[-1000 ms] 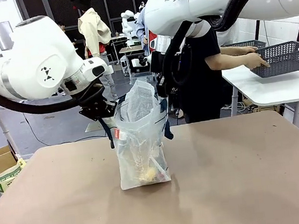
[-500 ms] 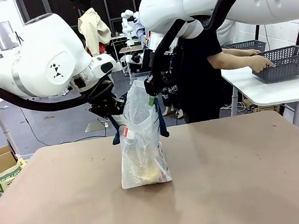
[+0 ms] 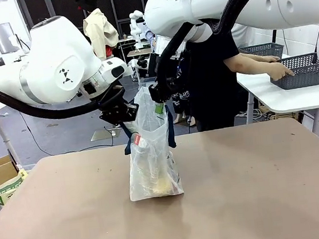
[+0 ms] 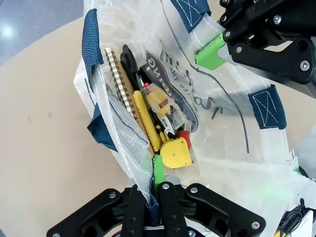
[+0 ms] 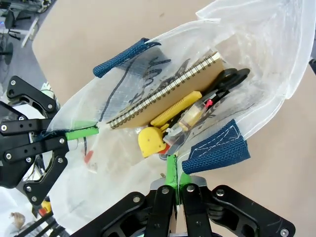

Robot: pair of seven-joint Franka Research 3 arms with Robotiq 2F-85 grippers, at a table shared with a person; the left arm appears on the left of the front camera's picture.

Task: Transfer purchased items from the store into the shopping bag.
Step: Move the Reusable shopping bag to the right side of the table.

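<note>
Shopping bag [image 3: 151, 161]: we see it upright, with purchased items [image 4: 165, 148] inside.
Left gripper [image 3: 125, 113]: clamped on its rim.
Right gripper [image 3: 158, 98]: clamped on the opposite rim.

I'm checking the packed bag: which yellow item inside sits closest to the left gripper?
The squat yellow tape measure, just above the left gripper pinching the rim of the shopping bag; the long yellow cutter lies farther, beside the spiral notebook.

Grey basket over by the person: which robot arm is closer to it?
Right. The right end effector pinches the shopping bag rim on the side toward the grey basket; the left end effector pinches the opposite rim, farther from it.
</note>
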